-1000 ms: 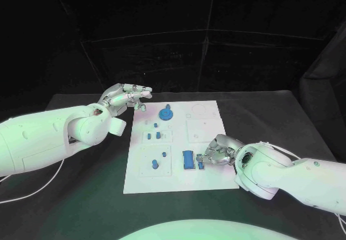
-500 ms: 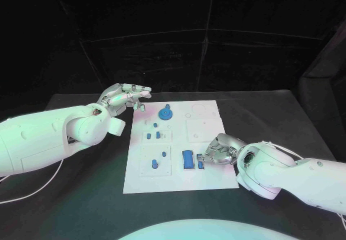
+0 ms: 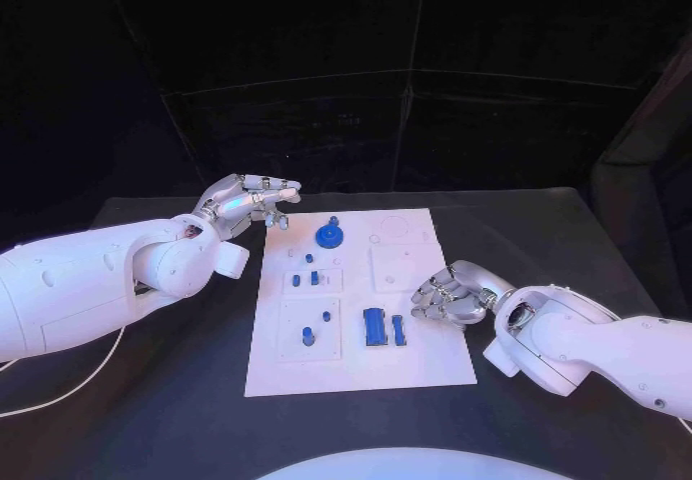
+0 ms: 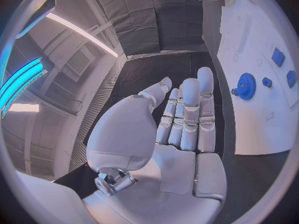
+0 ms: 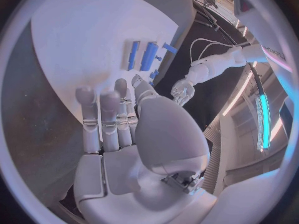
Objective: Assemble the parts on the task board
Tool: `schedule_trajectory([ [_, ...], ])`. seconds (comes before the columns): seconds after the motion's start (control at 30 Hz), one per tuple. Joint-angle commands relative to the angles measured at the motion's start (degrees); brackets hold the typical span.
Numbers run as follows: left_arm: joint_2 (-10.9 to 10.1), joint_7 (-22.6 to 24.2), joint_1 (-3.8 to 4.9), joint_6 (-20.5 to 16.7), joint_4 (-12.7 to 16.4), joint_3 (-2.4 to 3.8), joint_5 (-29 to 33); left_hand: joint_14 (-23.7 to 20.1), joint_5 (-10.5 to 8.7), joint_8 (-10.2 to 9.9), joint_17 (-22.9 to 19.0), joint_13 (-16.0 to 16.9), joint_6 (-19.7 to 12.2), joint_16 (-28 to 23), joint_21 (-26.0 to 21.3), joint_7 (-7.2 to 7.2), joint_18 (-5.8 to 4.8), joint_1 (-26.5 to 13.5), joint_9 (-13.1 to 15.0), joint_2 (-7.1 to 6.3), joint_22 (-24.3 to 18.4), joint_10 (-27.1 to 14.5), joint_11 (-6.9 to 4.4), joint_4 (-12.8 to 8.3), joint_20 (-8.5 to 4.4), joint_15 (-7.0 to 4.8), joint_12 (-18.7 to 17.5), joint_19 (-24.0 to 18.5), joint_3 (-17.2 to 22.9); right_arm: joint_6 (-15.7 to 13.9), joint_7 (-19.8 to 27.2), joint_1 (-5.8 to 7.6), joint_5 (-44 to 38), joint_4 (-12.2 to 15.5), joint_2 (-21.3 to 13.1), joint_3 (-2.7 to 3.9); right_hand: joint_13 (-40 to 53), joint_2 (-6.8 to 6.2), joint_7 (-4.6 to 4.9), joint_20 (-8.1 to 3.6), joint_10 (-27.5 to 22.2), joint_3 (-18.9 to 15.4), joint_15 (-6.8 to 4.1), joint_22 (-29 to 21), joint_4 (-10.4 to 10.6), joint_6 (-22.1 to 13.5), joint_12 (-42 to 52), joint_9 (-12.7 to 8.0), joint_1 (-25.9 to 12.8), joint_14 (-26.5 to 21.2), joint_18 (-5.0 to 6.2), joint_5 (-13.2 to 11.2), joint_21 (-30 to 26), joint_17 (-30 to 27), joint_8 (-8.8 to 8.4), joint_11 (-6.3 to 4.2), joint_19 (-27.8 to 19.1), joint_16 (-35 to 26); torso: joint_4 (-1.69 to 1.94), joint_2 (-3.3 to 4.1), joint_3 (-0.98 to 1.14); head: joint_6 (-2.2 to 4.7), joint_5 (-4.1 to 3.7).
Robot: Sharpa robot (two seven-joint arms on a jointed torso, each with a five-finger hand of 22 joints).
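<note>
- Two hands flank the task board [image 3: 361, 305], neither carrying a part: the left hand [image 3: 248, 201] hovers off the board's far left corner, the right hand [image 3: 450, 297] sits low at the board's right edge, about level with the long blue pieces.
- The left hand's fingers [image 4: 187, 109] lie extended and close together in its wrist view, nothing between them; it looks parked clear of the work, probably to keep the board open for the other arm.
- The right hand's fingers [image 5: 109, 117] stretch toward the board with a narrow spread and an empty palm; in the head view they look loosely curled. Being next to the long pieces suggests those are its concern.
- The wide blue bar [image 3: 375, 324] and the slim blue bar [image 3: 400, 329] lie just beside each other in the board's near half, long axes parallel, running from the near edge toward the far edge. Whether they are fully seated I cannot tell.
- The blue gear [image 3: 330, 236] sits at the far end, flat, axis upright, with a small knob on its far side.
- Smaller blue pegs [image 3: 304, 277] stand in the middle-left section, and a short blue piece [image 3: 307, 336] with a small stud nearby stands upright in the near-left section.
</note>
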Motion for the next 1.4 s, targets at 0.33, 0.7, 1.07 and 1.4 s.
schedule_trajectory([
  [0.33,3.3,2.2,-0.57,0.1,-6.0,0.01,5.7,-10.8,0.02,0.6,-9.4,-0.7,0.0,-20.0,-11.8,0.58,0.37,0.4,-0.1,0.41,-7.3,0.3,1.5,0.6,2.21,1.99,-5.1,-10.6,-1.2,5.2,33.9,3.93,42.5,-20.3,9.0,1.01,-30.3,-2.47,3.57,6.7,-5.2,9.7,7.46,-24.1,-0.8,1.1,-21.7,-5.8,2.1,-17.0,0.82,-2.2,-32.8,-26.8,-6.38,5.36,-15.0,-39.5,-0.53,-2.52,-0.75,5.09,-0.82],
  [0.7,9.1,5.0,-3.15,-1.1,-16.7,0.1,8.5,-17.2,0.26,-1.1,-19.9,-0.6,-1.1,-43.9,-27.9,1.25,0.96,0.8,-0.1,0.87,-21.0,2.5,3.34,1.7,8.58,7.15,-15.0,-22.4,-5.7,10.7,39.5,4.31,47.5,-40.5,20.9,2.18,-43.4,-1.19,4.24,8.05,-4.4,10.5,8.02,-36.0,-5.1,2.1,-21.6,-10.8,-1.7,-12.7,1.54,-2.4,-43.1,-39.3,-6.73,6.23,-7.8,-46.3,-0.39,-3.3,-0.59,10.75,-0.54],
  [1.07,8.0,2.8,-5.1,-6.3,-11.9,2.09,4.9,-43.6,-2.88,-4.9,-25.9,-4.1,-30.1,-52.1,-34.9,-4.35,-3.81,-36.1,-3.9,2.41,-31.8,-27.1,-1.3,5.5,0.87,2.87,-20.4,-44.4,-13.4,1.5,37.1,2.95,46.7,-33.8,18.9,3.21,-47.3,2.0,-1.43,1.76,-36.5,4.4,1.69,-48.4,-5.1,-26.3,-25.4,-18.2,-41.2,-45.2,-3.17,-7.6,-47.5,-43.6,-10.54,2.0,-36.1,-50.0,0.17,-6.04,0.09,9.1,0.14],
  [1.4,5.6,4.5,-10.5,-22.6,0.0,7.83,1.2,-52.0,-2.88,-4.9,-25.9,-4.1,-39.2,-54.6,-34.9,-9.82,-5.04,-47.7,-3.9,2.41,-35.1,-36.5,-5.84,5.5,-1.59,-1.31,-25.5,-51.4,-15.8,-11.8,41.6,-0.09,53.4,-19.5,14.9,5.86,-47.3,2.0,-7.07,-0.19,-46.8,2.4,1.69,-52.3,-5.1,-35.3,-25.4,-18.2,-53.7,-55.6,-4.41,-12.8,-51.8,-47.7,-10.54,-2.06,-45.2,-50.0,0.62,-8.0,0.57,8.49,0.67],
])
